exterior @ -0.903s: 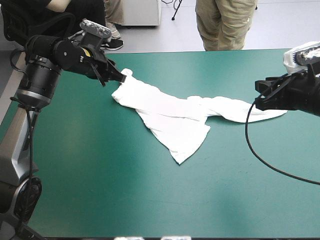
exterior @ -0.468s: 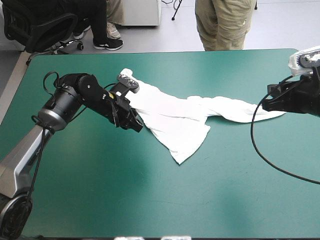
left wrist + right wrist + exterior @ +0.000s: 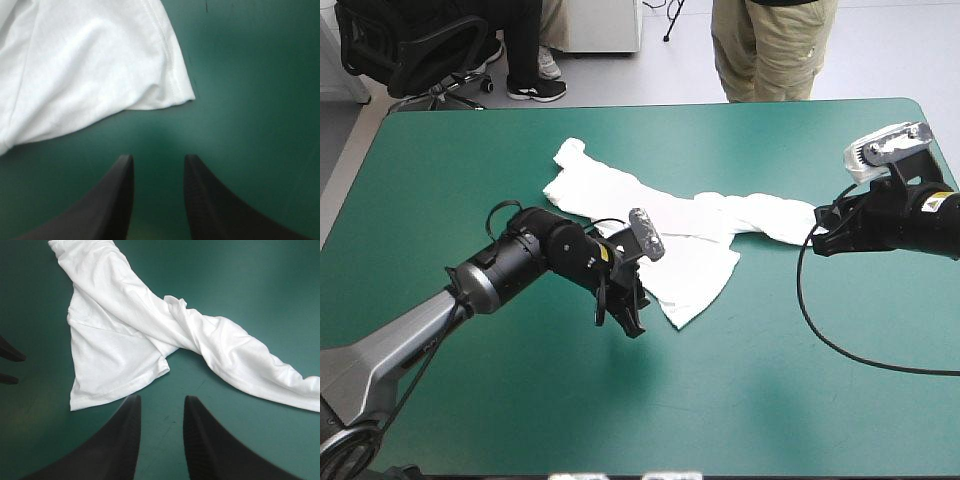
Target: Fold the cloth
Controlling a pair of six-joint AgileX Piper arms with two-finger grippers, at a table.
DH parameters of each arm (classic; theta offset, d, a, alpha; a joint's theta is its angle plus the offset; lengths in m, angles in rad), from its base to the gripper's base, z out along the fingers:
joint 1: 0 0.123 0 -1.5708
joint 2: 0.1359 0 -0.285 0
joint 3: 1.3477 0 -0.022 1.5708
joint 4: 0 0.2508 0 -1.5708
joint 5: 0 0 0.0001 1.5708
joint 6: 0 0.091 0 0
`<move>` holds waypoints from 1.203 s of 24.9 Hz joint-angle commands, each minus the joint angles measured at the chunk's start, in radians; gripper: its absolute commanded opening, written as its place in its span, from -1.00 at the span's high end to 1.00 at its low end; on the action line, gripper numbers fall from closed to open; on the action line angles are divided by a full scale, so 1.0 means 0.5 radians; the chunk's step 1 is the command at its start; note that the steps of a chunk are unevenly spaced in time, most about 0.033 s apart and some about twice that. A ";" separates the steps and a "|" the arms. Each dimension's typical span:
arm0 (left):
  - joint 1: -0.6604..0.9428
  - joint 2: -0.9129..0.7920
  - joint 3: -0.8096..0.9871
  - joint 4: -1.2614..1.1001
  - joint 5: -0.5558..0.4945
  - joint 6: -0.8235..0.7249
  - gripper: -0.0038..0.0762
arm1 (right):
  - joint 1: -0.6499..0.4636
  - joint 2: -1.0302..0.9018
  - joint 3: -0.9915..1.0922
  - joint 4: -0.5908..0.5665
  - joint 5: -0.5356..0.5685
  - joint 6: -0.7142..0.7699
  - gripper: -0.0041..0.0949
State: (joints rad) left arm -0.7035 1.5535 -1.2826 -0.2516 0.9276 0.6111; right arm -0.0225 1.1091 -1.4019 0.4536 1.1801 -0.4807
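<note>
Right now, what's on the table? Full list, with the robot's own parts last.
T-shirt: one, white, crumpled and partly spread across the middle of the table, with a twisted length running toward the right side.
table cover: one, teal-green, over the whole table top.
left gripper: one, black fingers open, over bare cover just short of the T-shirt's near corner, holding nothing.
right gripper: one, black fingers open, over bare cover near the T-shirt's right end, holding nothing.
</note>
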 commanded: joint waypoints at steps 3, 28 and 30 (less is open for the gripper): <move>-0.179 0.056 -0.043 0.056 -0.178 0.027 0.00 | 0.006 -0.029 -0.040 0.053 -0.105 -0.018 0.34; -0.228 0.704 -0.043 -0.244 -0.368 -0.100 0.93 | -0.209 0.418 -0.038 -0.624 -0.522 0.561 0.33; -0.228 0.704 -0.043 -0.236 -0.325 -0.100 0.93 | -0.366 0.561 -0.038 -0.572 -0.605 0.509 0.22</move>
State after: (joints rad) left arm -0.7945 1.8984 -1.3117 -0.2808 0.6252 0.5777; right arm -0.1402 1.3590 -1.3949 0.1446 0.9628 -0.2007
